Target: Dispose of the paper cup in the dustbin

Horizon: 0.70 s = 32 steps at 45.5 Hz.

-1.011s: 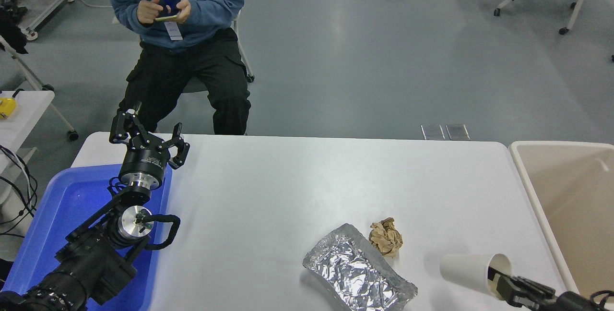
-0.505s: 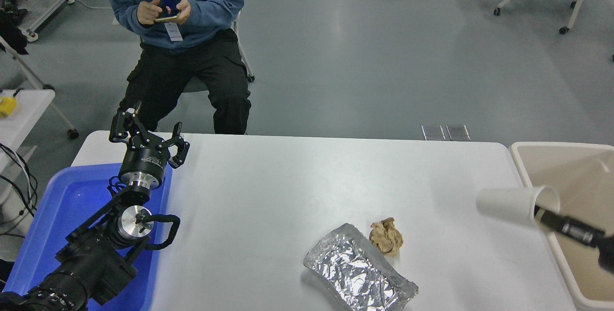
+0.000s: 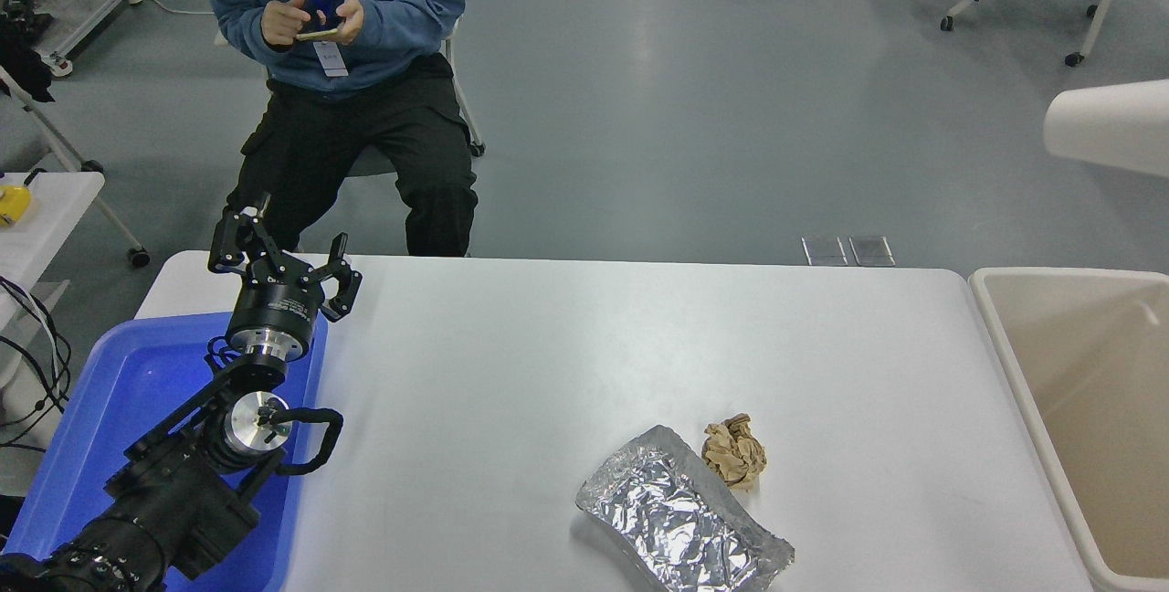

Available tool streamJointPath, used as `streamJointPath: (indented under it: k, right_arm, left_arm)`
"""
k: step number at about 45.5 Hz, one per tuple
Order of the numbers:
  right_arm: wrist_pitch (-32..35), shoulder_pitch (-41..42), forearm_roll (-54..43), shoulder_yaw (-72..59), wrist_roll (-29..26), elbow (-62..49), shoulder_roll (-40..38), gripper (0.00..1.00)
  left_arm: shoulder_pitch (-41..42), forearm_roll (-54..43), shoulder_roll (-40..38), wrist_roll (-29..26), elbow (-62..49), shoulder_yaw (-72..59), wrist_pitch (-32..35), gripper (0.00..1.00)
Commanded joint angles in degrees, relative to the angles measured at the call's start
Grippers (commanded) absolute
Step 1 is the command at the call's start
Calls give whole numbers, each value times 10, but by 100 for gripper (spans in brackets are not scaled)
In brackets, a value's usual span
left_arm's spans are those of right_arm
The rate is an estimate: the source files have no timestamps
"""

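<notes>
Now that the paper cup (image 3: 1110, 124) has been lifted from table height to the picture's right edge, high above the dustbin (image 3: 1005, 364), release seems near, though the right gripper is hidden; the left gripper (image 3: 283, 265) is parked open.

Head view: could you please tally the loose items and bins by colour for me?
White: 1, the cup, at the right edge, high above the bin
Silver: 1, the foil pouch
Brown: 1, the paper ball
Blue: 1, the blue bin
Beige: 1, the dustbin
Total: 5
</notes>
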Motion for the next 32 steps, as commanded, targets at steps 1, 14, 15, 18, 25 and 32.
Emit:
streamJointPath:
  k: [1,14,15,18,25,32]
  right_arm:
    - [5,58,11,-97,-12,-167,81,0]
    - [-20,86,14,-228,-27,-340,176,0]
    - [-26,86,14,-235,-32,-348,182,0]
    - [-42,86,20,-253,-45,-369,202,0]
    - [-70,86,56,-259,-89,-429,265,0]
    - [-79,83,191,-262,-135,-498,331,0]
  left_arm:
    - [0,0,0,0,0,0,1,100]
    - [0,0,0,0,0,1,1,100]
    - [0,0,0,0,0,0,1,100]
    - [0,0,0,0,1,0,0,100]
    - [0,0,0,0,1,0,1,100]
    - [0,0,1,0,1,0,0,100]
